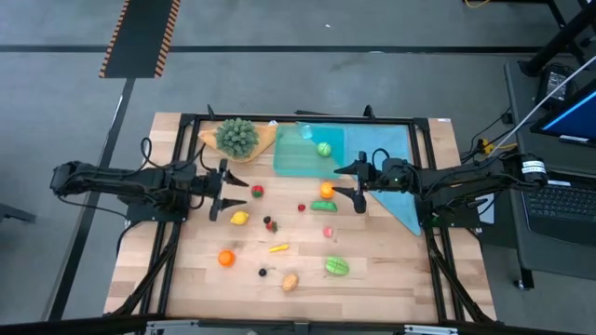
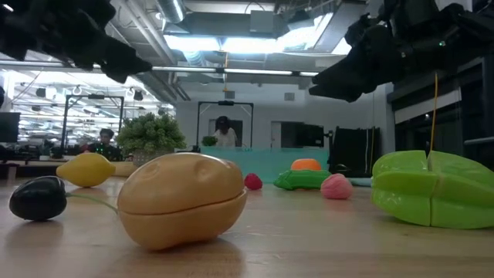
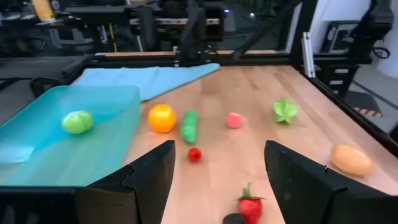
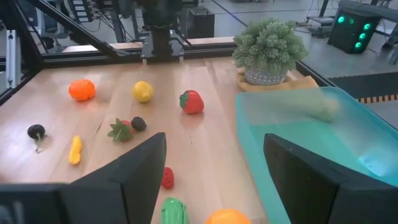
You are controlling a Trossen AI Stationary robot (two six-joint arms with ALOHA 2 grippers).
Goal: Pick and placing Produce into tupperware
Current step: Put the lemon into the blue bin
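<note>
Produce scattered on the table (image 1: 186,279), none of it labelled. Near edge: tan potato (image 1: 290,282), green star fruit (image 1: 336,266), orange (image 1: 226,258). Left gripper (image 1: 222,191), fingers spread, empty, hovers beside a lemon (image 1: 239,219) and strawberry (image 1: 256,192). Right gripper (image 1: 358,182), also spread and empty, hovers by an orange fruit (image 1: 327,190) just outside the tupperware (image 1: 296,158), which holds a green fruit (image 1: 323,149).

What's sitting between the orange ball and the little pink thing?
A long green vegetable lies between the orange fruit and the pink piece, seen in the left wrist view.
</note>
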